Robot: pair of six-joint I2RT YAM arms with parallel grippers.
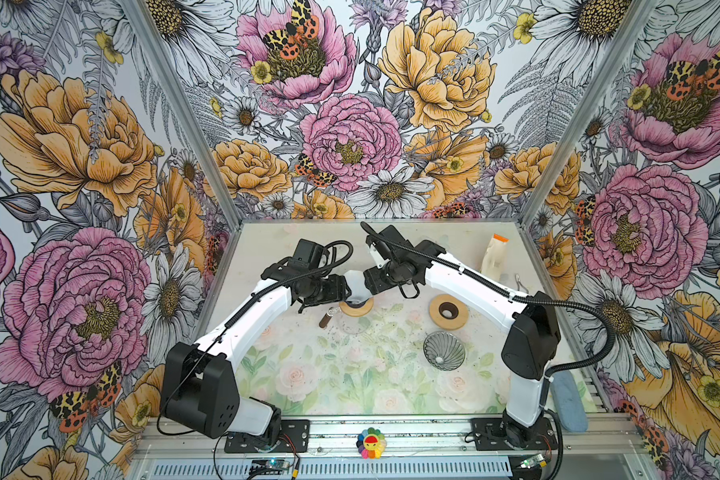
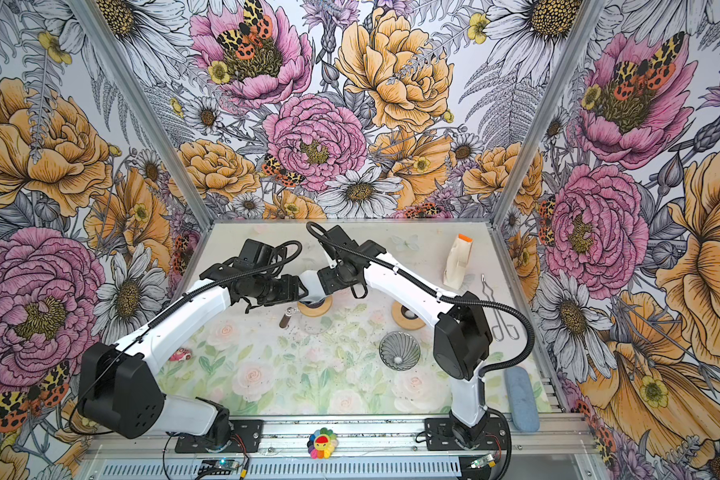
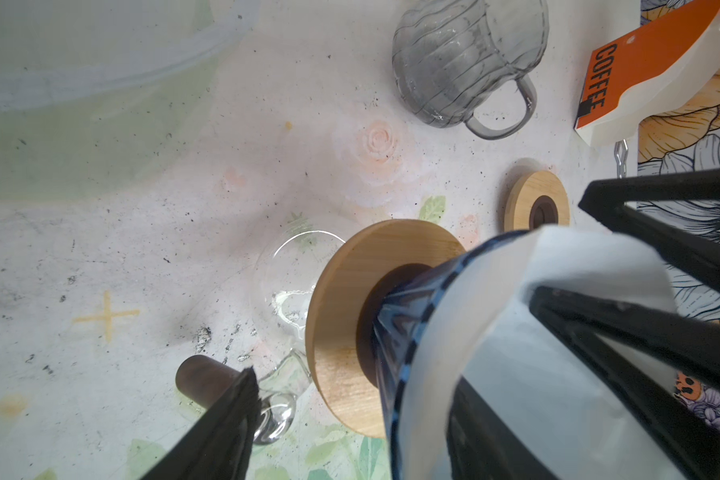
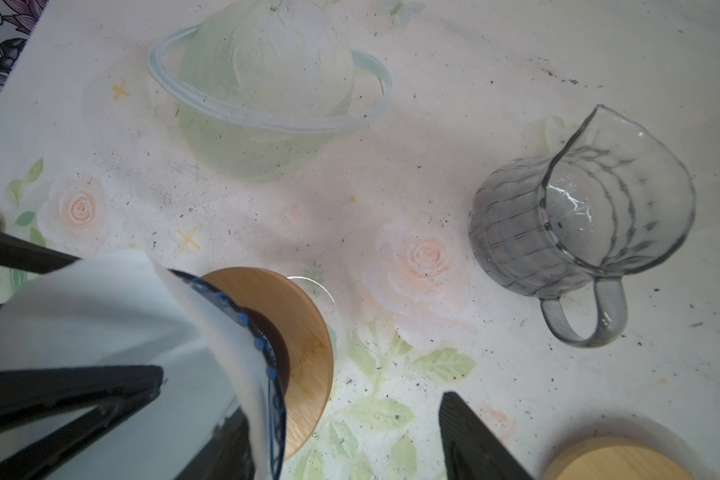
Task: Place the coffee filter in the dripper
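The dripper (image 3: 395, 332) is a blue glass cone in a round wooden collar (image 1: 356, 306), standing on a clear glass carafe (image 3: 283, 286) mid-table. The white paper coffee filter (image 3: 495, 316) sits in the cone, its edge above the blue rim; it shows in both top views (image 2: 310, 282). My left gripper (image 3: 354, 395) is open, one finger outside the cone and apart from it, the other dark behind the paper. My right gripper (image 4: 346, 411) comes from the opposite side, also open, its outer finger (image 4: 474, 440) clear of the collar. Both grippers (image 1: 341, 291) (image 1: 368, 280) meet over the dripper.
A spare wooden ring (image 1: 448, 311) and a grey ribbed glass jug (image 4: 578, 216) lie right of the dripper. A coffee bag (image 1: 495, 253) stands at the back right, metal tongs (image 2: 495, 307) and a blue cloth (image 2: 521, 399) along the right edge. A pink toy (image 2: 181, 354) lies left.
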